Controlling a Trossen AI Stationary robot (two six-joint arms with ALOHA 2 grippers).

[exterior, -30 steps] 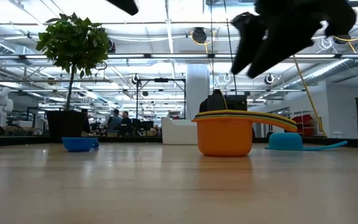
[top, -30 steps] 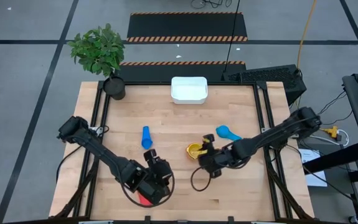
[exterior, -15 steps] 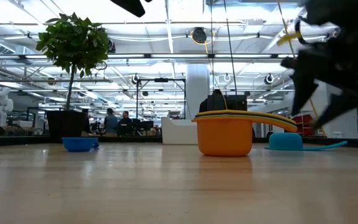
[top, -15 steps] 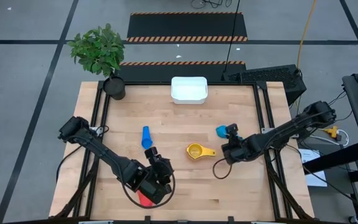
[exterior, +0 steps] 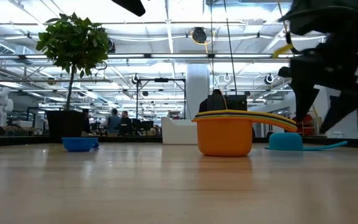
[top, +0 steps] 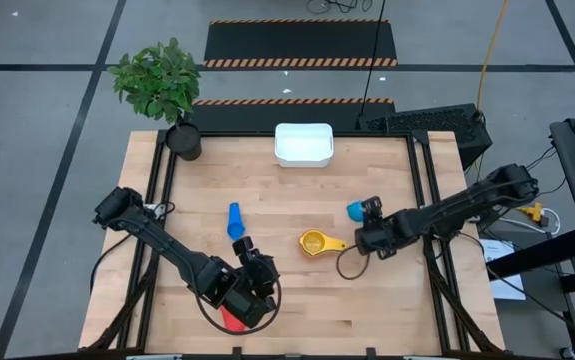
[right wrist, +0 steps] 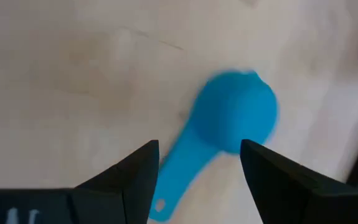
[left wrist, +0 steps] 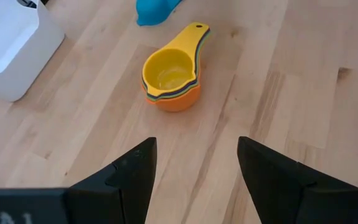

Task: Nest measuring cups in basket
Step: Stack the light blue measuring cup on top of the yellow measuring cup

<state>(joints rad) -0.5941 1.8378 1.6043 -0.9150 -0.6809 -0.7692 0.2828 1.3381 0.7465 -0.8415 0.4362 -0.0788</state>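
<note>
A stack of nested measuring cups, yellow on top and orange at the bottom point(top: 313, 242) point(left wrist: 171, 76), stands upright mid-table. A light blue cup point(right wrist: 236, 117) lies mouth down to its right. My right gripper point(right wrist: 197, 146) point(top: 370, 209) is open above this cup, its fingers on either side of the handle. A blue cup point(top: 234, 220) lies left of centre. A red cup point(top: 228, 318) shows under my left arm. My left gripper point(left wrist: 194, 143) point(top: 250, 252) is open over the near left and looks toward the stack. The white basket point(top: 304, 145) stands at the far edge.
A potted plant point(top: 163, 85) stands at the table's far left corner. Black frame rails point(top: 422, 190) run along the left and right sides of the table. Bare wood lies between the stack and the basket.
My right gripper has left the spot over the nested stack. It has gone toward the table's right edge and down, tipping more steeply, and is still moving over the light blue cup. The stack stays where it was.
</note>
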